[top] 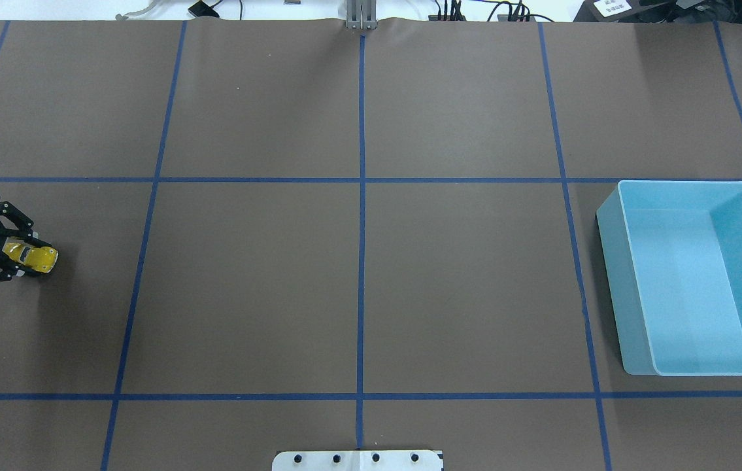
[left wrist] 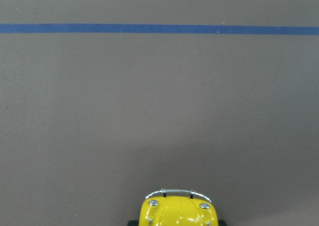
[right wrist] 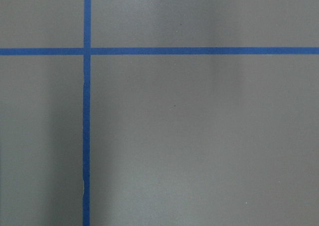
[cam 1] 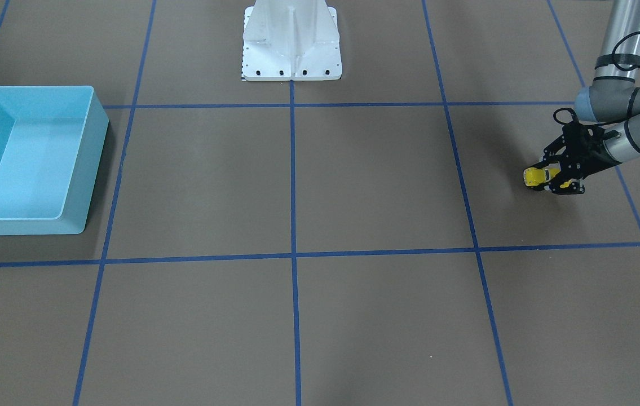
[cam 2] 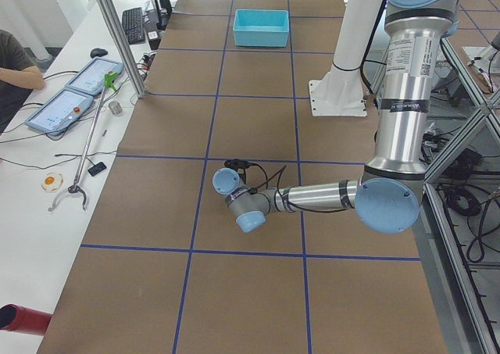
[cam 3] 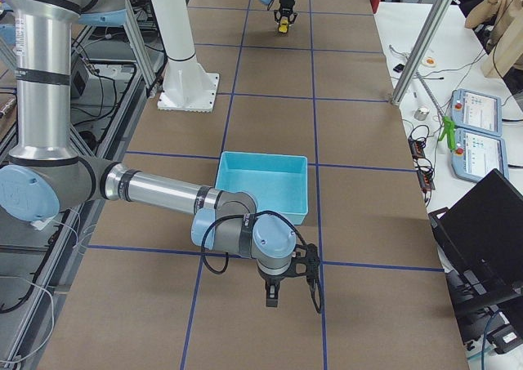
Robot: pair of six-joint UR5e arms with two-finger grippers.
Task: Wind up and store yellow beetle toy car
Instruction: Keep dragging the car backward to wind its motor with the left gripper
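The yellow beetle toy car [cam 1: 534, 176] stands on the brown table at the robot's far left, seen in the overhead view [top: 37, 258] between black fingers. My left gripper [cam 1: 549, 179] [top: 27, 259] is low over the table and shut on the car's sides. The left wrist view shows the car's yellow front [left wrist: 178, 213] at the bottom edge. In the exterior right view the car [cam 3: 282, 28] is tiny and far. My right gripper [cam 3: 272, 298] points down at the table in front of the light-blue bin [cam 3: 261, 192]; I cannot tell whether it is open or shut.
The light-blue bin [top: 611, 275] [cam 1: 96, 163] is empty and stands at the robot's far right. Blue tape lines [top: 361, 261] cross the table. The white robot base [cam 1: 291, 45] is at the table's robot side. Operators' desks with tablets [cam 2: 78, 96] stand beyond the far edge.
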